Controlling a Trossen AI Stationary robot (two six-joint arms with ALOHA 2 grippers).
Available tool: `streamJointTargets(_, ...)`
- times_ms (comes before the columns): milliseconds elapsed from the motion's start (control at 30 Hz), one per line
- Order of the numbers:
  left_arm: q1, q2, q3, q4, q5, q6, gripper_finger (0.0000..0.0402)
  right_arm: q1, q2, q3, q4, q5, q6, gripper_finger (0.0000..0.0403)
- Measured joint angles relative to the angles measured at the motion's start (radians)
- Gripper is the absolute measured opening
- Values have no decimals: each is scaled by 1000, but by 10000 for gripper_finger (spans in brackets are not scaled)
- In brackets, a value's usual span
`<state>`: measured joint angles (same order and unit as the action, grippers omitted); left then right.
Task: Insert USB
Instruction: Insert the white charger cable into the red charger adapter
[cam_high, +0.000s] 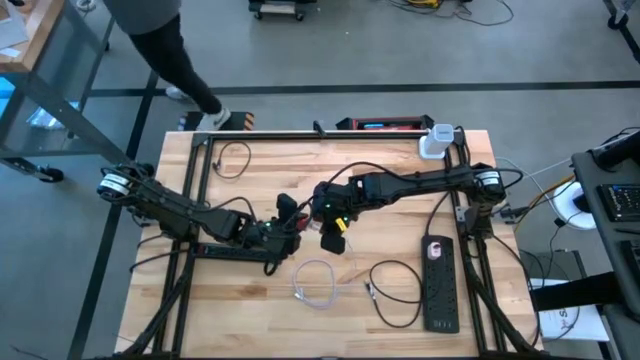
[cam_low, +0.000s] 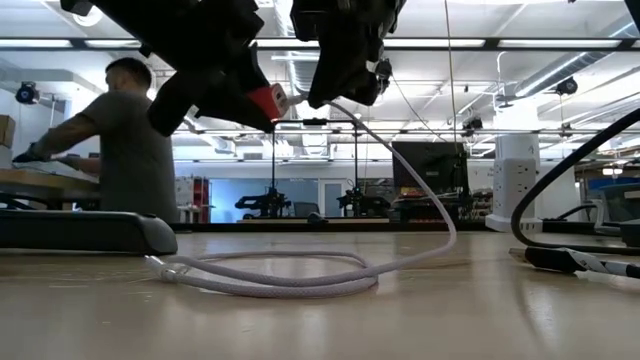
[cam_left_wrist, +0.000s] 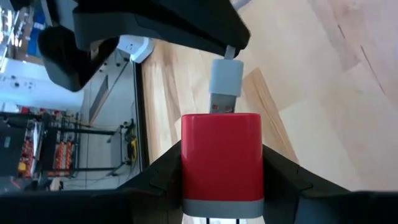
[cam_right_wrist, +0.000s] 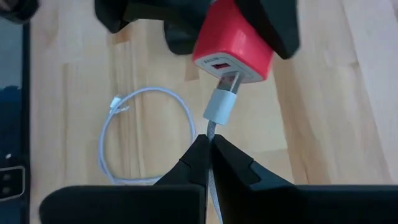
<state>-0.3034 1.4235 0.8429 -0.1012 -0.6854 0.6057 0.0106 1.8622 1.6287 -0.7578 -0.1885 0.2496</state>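
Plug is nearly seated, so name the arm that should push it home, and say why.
Right. The right gripper is shut on the white cable just behind the USB plug, whose tip is at the red charger port. The left gripper just braces the charger.

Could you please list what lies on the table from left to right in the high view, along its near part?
White cable coil → loose black cable → black power strip.
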Motion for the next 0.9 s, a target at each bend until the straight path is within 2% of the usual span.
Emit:
streamJointTargets(367,-14,-1,1,-4,-9,-1,134,0,1,-1,53,-28,-14,0)
streamJointTargets(900,-40,-1,0,-1,-18,-95,134,-1,1,-1,60,58,-36,0)
